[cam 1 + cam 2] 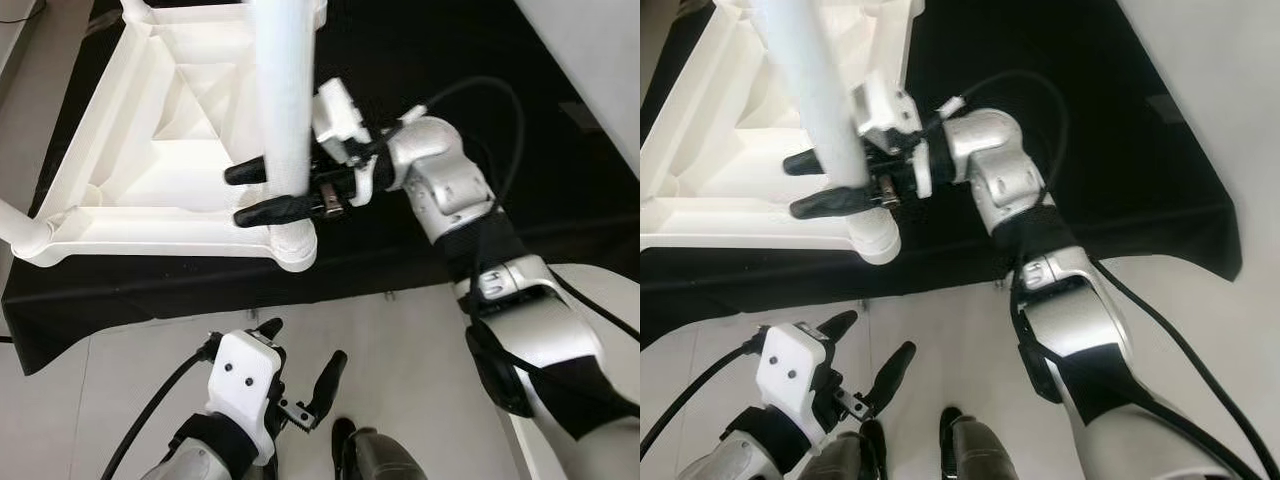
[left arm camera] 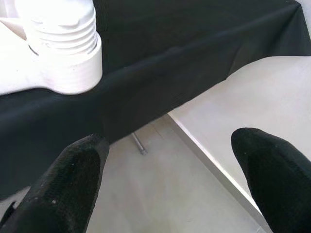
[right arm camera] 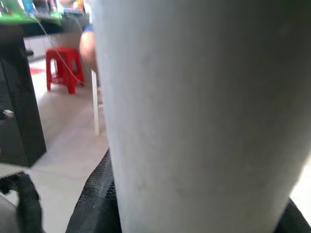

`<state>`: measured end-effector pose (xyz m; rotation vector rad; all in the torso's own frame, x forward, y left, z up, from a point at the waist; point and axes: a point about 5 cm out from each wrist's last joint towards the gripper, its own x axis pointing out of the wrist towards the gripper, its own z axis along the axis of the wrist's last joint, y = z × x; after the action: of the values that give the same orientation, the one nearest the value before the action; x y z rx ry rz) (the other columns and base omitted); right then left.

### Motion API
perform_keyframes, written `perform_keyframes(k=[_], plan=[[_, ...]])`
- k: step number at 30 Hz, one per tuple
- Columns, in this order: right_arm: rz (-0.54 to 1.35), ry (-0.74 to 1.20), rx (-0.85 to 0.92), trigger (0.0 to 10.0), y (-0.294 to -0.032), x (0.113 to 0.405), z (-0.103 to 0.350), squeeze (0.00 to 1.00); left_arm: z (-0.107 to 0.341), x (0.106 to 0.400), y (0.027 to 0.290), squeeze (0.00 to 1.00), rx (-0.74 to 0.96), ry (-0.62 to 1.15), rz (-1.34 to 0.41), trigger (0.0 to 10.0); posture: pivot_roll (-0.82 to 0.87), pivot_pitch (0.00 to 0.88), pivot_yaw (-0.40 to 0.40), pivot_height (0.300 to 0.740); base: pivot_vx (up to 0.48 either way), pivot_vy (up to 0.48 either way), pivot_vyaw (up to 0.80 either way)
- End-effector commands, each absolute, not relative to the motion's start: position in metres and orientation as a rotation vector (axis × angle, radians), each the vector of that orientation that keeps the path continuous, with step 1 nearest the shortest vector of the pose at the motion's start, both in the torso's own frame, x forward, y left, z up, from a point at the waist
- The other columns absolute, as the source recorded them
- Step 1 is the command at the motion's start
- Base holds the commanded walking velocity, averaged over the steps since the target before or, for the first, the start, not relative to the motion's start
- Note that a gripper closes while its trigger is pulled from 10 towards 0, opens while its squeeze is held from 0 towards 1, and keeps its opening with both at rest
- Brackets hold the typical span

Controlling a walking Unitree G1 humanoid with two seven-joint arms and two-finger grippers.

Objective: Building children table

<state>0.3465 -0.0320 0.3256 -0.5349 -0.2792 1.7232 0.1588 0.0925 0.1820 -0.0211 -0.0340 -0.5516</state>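
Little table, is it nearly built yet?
Not quite. The white tabletop lies upside down on the black cloth, and a leg already stands at the left corner. The right tool grips another white leg standing in the near corner socket. The left tool waits open below. Far corners are at the top edge of view.

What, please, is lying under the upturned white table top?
A black cloth lies spread under the table top, hanging over the near edge towards the pale floor. What carries the cloth is covered. The right pincer grips the white leg at the corner socket.
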Motion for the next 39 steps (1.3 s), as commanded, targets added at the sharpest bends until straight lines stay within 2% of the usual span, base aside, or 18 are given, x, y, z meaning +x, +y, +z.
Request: perform_keyframes(k=[1, 13, 15, 18, 20, 22, 23, 27, 28, 30, 34, 39], plan=[[1.670, -0.022, -0.574, 10.0, -0.033, 0.358, 0.280, 0.00, 0.179, 0.155, 0.093, 0.00, -0.025, -0.001, -0.550, 10.0, 0.06, 0.433, -0.015, 0.740, 0.000, 0.000, 0.00], [1.519, 0.057, -0.464, 10.0, -0.027, 0.369, 0.289, 0.00, 0.179, 0.157, 0.091, 0.00, -0.031, -0.002, -0.547, 10.0, 0.04, 0.425, -0.028, 0.740, 0.000, 0.000, 0.00], [1.393, 0.057, -0.373, 10.0, -0.032, 0.377, 0.289, 0.00, 0.178, 0.159, 0.091, 0.00, -0.034, -0.003, -0.547, 10.0, 0.03, 0.414, -0.031, 0.740, 0.000, 0.000, 0.00], [1.321, 0.051, -0.331, 10.0, -0.037, 0.381, 0.287, 0.00, 0.178, 0.160, 0.090, 0.00, -0.035, -0.004, -0.547, 10.0, 0.03, 0.408, -0.029, 0.740, 0.000, 0.000, 0.00], [1.188, 0.032, -0.269, 10.0, -0.047, 0.387, 0.282, 0.00, 0.177, 0.161, 0.091, 0.00, -0.034, -0.005, -0.548, 10.0, 0.02, 0.400, -0.026, 0.740, 0.000, 0.000, 0.00], [1.188, 0.032, -0.269, 10.0, -0.047, 0.387, 0.282, 0.00, 0.177, 0.161, 0.091, 0.00, -0.034, -0.005, -0.548, 10.0, 0.02, 0.400, -0.026, 0.740, 0.000, 0.000, 0.00], [1.120, 0.015, -0.238, 10.0, -0.052, 0.388, 0.279, 0.00, 0.177, 0.162, 0.091, 0.00, -0.033, -0.005, -0.549, 10.0, 0.02, 0.398, -0.026, 0.740, 0.000, 0.000, 0.00], [0.881, -0.083, -0.094, 10.0, -0.063, 0.376, 0.262, 0.00, 0.175, 0.163, 0.092, 0.00, -0.027, -0.006, -0.553, 10.0, 0.01, 0.383, -0.022, 0.740, 0.000, 0.000, 0.00], [0.881, -0.083, -0.094, 10.0, -0.063, 0.376, 0.262, 0.00, 0.175, 0.163, 0.092, 0.00, -0.027, -0.006, -0.553, 10.0, 0.01, 0.383, -0.022, 0.740, 0.000, 0.000, 0.00], [0.841, -0.150, -0.070, 10.0, -0.060, 0.356, 0.250, 0.00, 0.175, 0.166, 0.093, 0.00, -0.020, -0.010, -0.556, 10.0, 0.01, 0.379, -0.010, 0.740, 0.000, 0.000, 0.00], [0.839, -0.163, -0.077, 10.0, -0.058, 0.349, 0.247, 0.00, 0.175, 0.166, 0.093, 0.00, -0.017, -0.011, -0.557, 10.0, 0.01, 0.377, -0.008, 0.740, 0.000, 0.000, 0.00], [0.915, -0.191, -0.201, 10.0, -0.046, 0.345, 0.256, 0.00, 0.175, 0.171, 0.095, 0.00, 0.000, -0.021, -0.558, 10.0, 0.01, 0.352, -0.009, 0.740, 0.000, 0.000, 0.00]])
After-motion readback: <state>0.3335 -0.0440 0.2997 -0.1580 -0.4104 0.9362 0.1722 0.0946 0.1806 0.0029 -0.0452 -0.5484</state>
